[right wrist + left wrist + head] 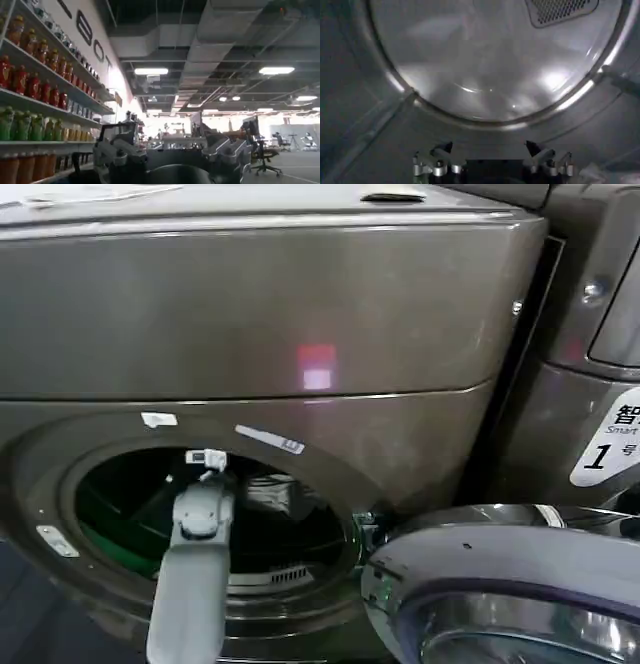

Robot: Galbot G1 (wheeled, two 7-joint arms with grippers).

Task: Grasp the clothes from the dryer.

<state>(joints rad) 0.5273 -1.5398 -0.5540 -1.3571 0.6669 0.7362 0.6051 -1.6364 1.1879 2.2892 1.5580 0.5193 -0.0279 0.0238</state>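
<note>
Our left end effector [492, 167] sits inside the dryer [300, 334], reached in through the round opening; its fingers [432, 162] stand spread wide apart with nothing between them. In the left wrist view it faces the shiny back of the drum [485, 65], with a perforated vent [560, 10] beyond. The left arm [195, 574] runs from the lower edge of the head view up into the opening. The clothes [270, 492] show as a pale bundle deep in the drum, just beside the arm's tip; a bit of white fabric also lies beside the fingers in the wrist view. We judge them light, soft and limp, so pinching a raised fold should lift them. The door [500, 584] hangs open on the right. Our right end effector [172, 160] is parked well away, facing shelves of bottles [30, 85]; we cannot tell how far it is open
</note>
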